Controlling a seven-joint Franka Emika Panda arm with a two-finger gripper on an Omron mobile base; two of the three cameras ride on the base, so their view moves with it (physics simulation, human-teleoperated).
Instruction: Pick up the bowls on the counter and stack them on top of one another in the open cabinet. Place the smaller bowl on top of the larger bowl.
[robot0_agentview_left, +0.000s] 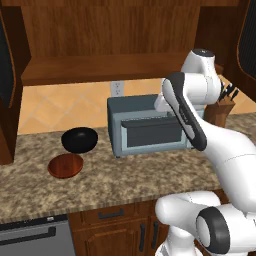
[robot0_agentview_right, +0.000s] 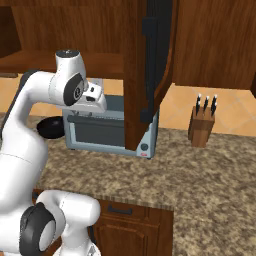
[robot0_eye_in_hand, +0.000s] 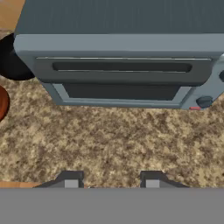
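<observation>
Left base view: black bowl (robot0_agentview_left: 79, 139) and red bowl (robot0_agentview_left: 65, 165) sit touching near the counter's (robot0_agentview_left: 125, 182) left end, beside the toaster oven (robot0_agentview_left: 145, 126).

Hand view: gripper (robot0_eye_in_hand: 109, 180) spread, empty, facing the oven; swinging left could clip it.
</observation>
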